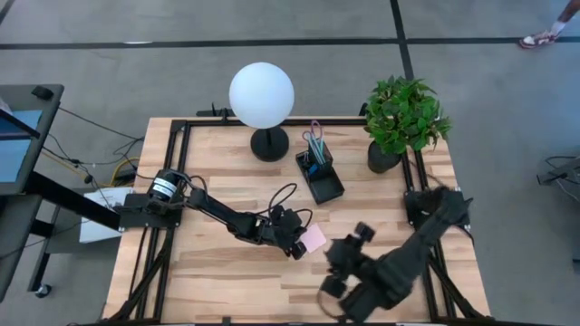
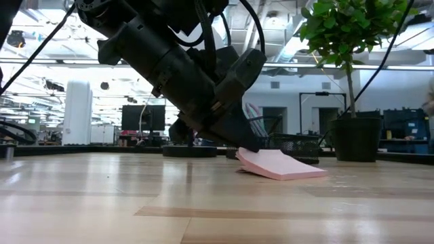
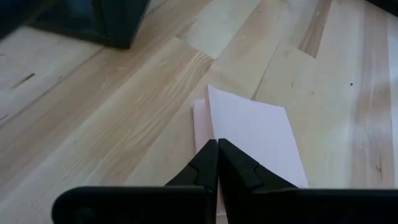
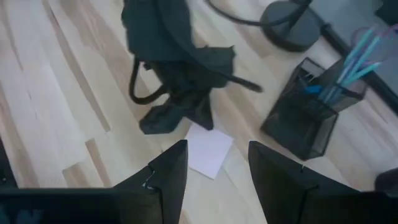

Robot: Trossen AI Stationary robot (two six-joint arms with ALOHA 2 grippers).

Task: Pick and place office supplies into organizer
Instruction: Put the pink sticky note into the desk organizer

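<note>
as the left gripper (image 1: pixel 302 243) bears down near the middle of the table (image 1: pixel 217 154), its two fingers are pressed together on the near edge of the pink sticky-note pad (image 1: pixel 314 238), with the pad reaching out from the fingertips toward the table's right edge. the low view shows the pad (image 2: pixel 279 165) tipped, its gripped edge lifted off the wood and its far edge resting on the table. the pad is roughly square, so it offers no long axis to speak of; the left wrist view shows its top sheets (image 3: pixel 249 134) slid a little out of line with the ones below.

the organizer (image 1: pixel 319 172) sits toward the table's back edge, just beyond the pad and between the lamp (image 1: pixel 262 95) and the plant (image 1: pixel 403 116), so the carry appears to run away from the front edge. the left arm is the nearer of the two. the right gripper (image 1: pixel 343 263) hangs close by over the front right part of the table, its fingers spread and empty.

counted: one pad, one organizer, one pair of purple-handled scissors (image 1: pixel 314 136) and a few teal pens (image 4: pixel 354 62) already standing in the cup section; their exact number cannot be told.
</note>
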